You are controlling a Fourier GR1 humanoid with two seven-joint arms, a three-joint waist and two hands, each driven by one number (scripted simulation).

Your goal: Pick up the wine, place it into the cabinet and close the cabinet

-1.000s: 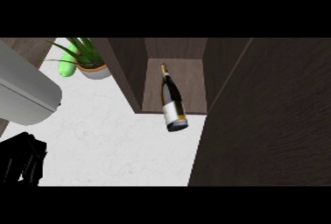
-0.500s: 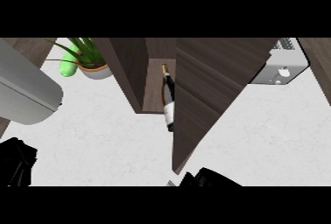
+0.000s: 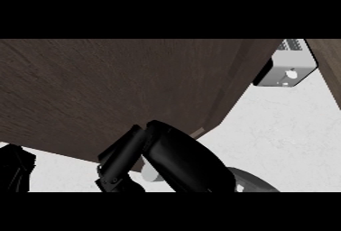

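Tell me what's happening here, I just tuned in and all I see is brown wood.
That wood is the cabinet door, swung across most of the view. The right hand is up against its lower edge, fingers bent, apparently pushing it closed. The wine bottle is not visible now, so I cannot confirm it is inside. The left hand shows at the lower left edge. A small white appliance sits on the counter at upper right.

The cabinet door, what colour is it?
Dark brown wood grain; the cabinet door fills most of the head view.
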